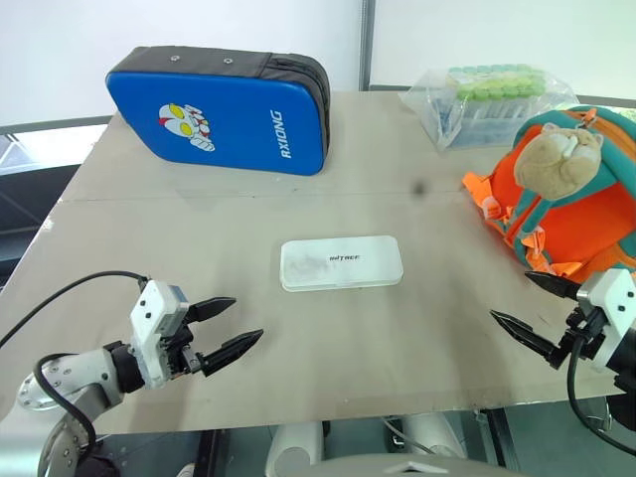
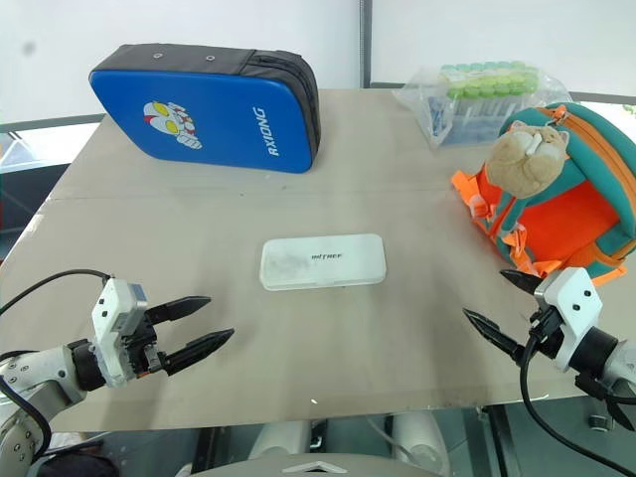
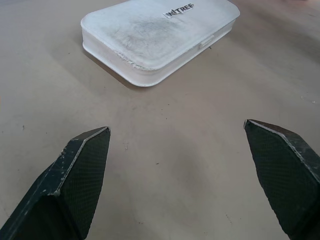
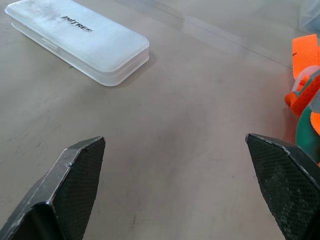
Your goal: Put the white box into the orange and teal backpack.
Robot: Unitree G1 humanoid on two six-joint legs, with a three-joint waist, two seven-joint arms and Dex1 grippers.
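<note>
The white box [image 1: 341, 262] lies flat in the middle of the table, dark lettering on its lid. At the right edge stands the orange and teal backpack [image 1: 586, 204] with a beige plush charm [image 1: 558, 156] on its front and orange straps trailing toward the box. My left gripper [image 1: 237, 326] hovers open over the near left of the table, short of the box [image 3: 157, 37]. Open too, my right gripper [image 1: 522, 303] sits near the front right, just below the backpack, with the box [image 4: 80, 40] off to its left. Both hold nothing.
A blue zip case [image 1: 221, 109] with a cartoon figure stands at the back left. A clear bag of green-capped tubes [image 1: 487, 99] lies at the back right, behind the backpack. The table's front edge [image 1: 328, 422] runs just below both grippers.
</note>
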